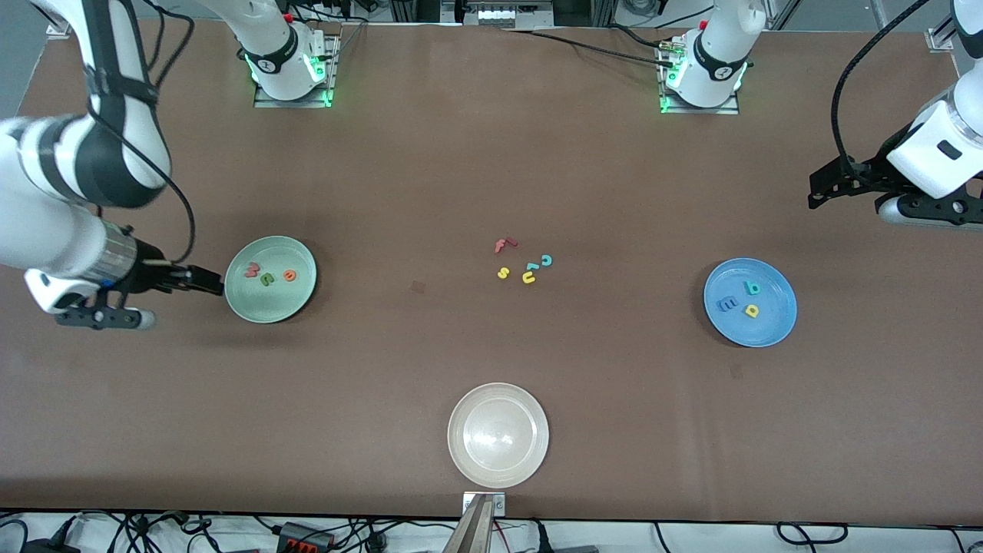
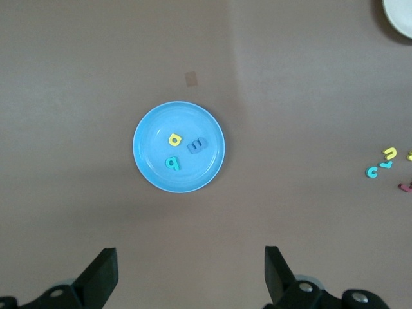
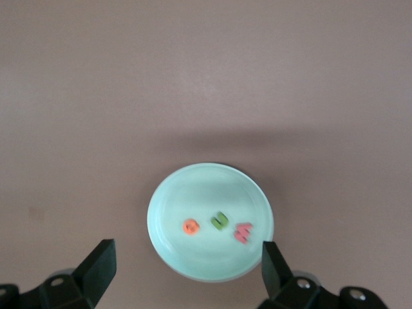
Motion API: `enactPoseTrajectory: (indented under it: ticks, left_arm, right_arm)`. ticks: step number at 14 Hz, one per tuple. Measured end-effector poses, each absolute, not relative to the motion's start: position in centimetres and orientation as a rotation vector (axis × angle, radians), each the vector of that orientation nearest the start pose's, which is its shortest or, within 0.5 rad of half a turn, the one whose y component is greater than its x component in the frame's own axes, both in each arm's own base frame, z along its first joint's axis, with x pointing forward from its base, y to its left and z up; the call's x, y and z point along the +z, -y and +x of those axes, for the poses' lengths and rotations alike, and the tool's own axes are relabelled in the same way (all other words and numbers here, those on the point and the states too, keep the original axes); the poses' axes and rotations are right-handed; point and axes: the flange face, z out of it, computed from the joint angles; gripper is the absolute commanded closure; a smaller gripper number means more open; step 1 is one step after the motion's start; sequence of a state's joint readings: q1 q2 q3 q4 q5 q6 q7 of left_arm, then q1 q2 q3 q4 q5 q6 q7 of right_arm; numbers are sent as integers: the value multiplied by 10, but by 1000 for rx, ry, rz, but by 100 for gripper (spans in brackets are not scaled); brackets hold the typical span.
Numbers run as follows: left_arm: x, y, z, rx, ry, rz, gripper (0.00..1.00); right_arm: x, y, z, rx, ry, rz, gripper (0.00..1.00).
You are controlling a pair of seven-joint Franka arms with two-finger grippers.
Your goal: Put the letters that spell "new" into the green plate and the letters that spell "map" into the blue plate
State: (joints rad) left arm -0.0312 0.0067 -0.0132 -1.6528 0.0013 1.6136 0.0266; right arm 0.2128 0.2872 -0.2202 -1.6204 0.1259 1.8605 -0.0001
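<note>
Green plate (image 1: 270,303) is being seen at the middle left of the front frame, toward the right arm's end of the table. Three letters are lying in it in a row: pinkish-red "w" (image 1: 251,269), dark green "n" (image 1: 266,279), orange "e" (image 1: 289,275). All three are apart from one another.

Blue plate (image 1: 772,322) is being seen at the middle right of the front frame, toward the left arm's end. Blue "m" (image 1: 727,305), teal "a" (image 1: 753,289) and yellow "p" (image 1: 752,310) are lying in it, close together.

Loose letters are lying on the table (image 1: 491,177) near frame centre: red "f" (image 1: 503,245), yellow "s" (image 1: 503,273), yellow "u" (image 1: 528,277), teal "c" (image 1: 547,260). A whitish-beige plate (image 1: 461,453) is sitting at lower centre, nearest the front camera.

Right gripper (image 1: 206,282) is moving high above the table near the green plate, jaws spread wide, nothing between them. Left gripper (image 1: 829,187) is being held at the upper right of the front frame, above the table, jaws likewise wide and holding nothing.
</note>
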Motion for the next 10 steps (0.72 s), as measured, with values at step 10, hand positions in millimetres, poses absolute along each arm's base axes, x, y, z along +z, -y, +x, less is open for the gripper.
enactPoseTrajectory:
  ticks: [10]
  left_arm:
    - [595,23,553,108,-108,-3134,0]
  right_arm:
    - [606,67,614,-60,-181,-3111,0]
